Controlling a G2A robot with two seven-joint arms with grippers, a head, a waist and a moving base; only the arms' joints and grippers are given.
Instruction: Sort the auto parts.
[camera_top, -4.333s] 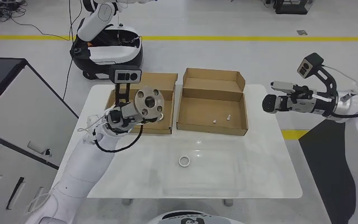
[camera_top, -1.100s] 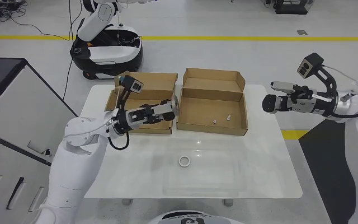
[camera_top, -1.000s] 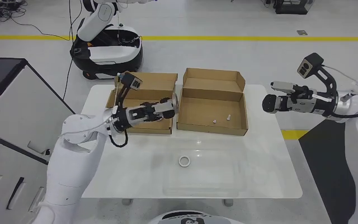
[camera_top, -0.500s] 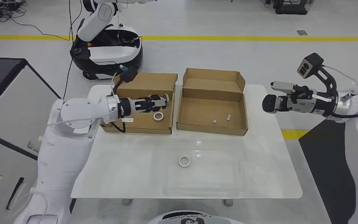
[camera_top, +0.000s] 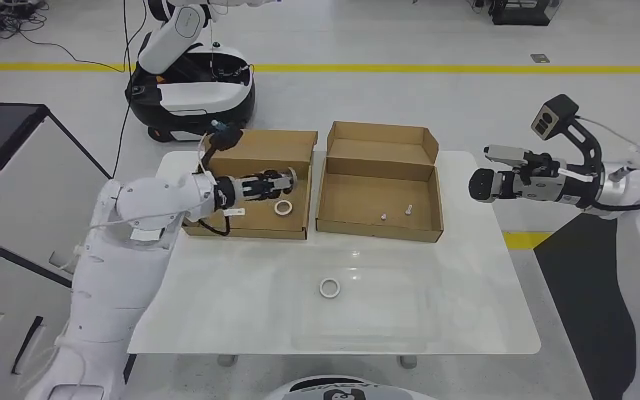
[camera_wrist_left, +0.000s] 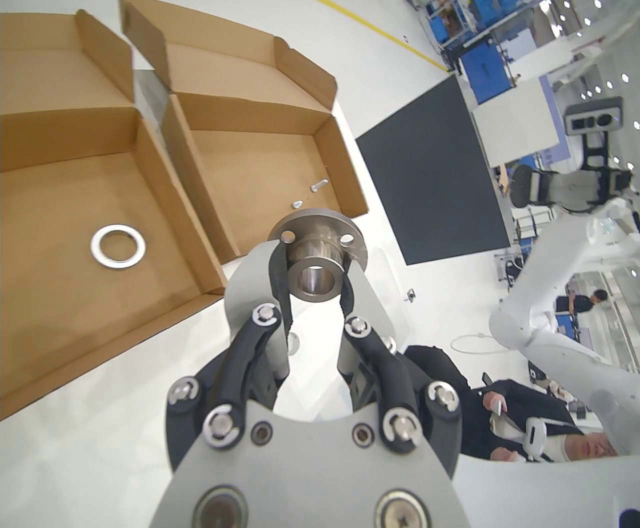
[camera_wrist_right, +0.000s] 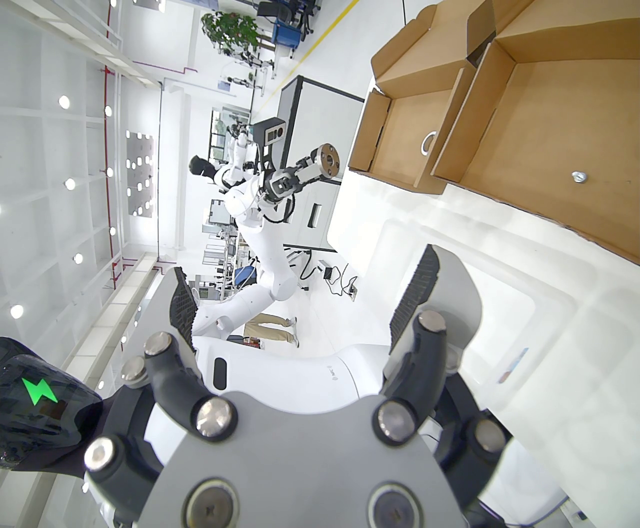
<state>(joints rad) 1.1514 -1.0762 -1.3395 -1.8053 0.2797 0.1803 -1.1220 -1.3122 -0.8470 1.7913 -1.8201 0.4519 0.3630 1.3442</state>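
The left pincer (camera_wrist_left: 314, 278) is closed on the grey metal flanged hub (camera_wrist_left: 318, 243), its axis level, above the left brown cardboard box (camera_top: 255, 219) holding a steel washer (camera_top: 284, 208). The right pincer (camera_wrist_right: 302, 284) stands wide open and empty, well apart.

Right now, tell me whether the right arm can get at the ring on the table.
Probably yes: the right pincer is open and empty, and the ring lies alone with nothing between them, though well off.
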